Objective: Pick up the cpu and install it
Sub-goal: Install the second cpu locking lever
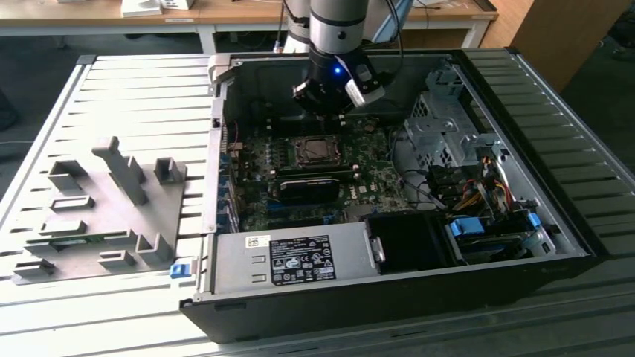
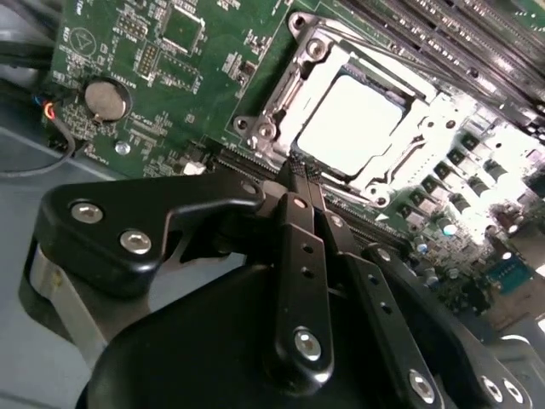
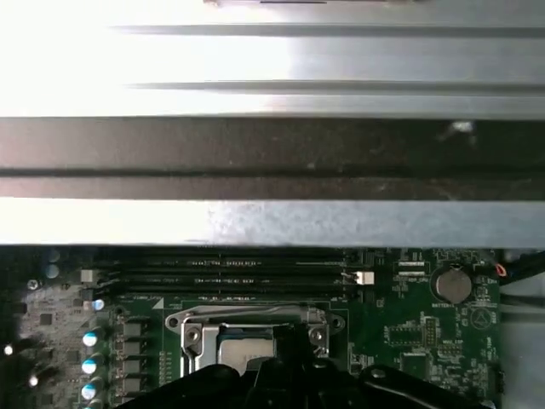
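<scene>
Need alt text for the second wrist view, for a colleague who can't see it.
The cpu sits in the metal-framed socket on the green motherboard, its silvery top glaring. The gripper, fingers together, is empty beside the socket.

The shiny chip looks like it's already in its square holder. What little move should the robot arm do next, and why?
Probably move a little over toward the socket, without lifting. The cpu already lies flat inside the socket, and the gripper hangs just beside it with its fingers together and nothing between them.
</scene>
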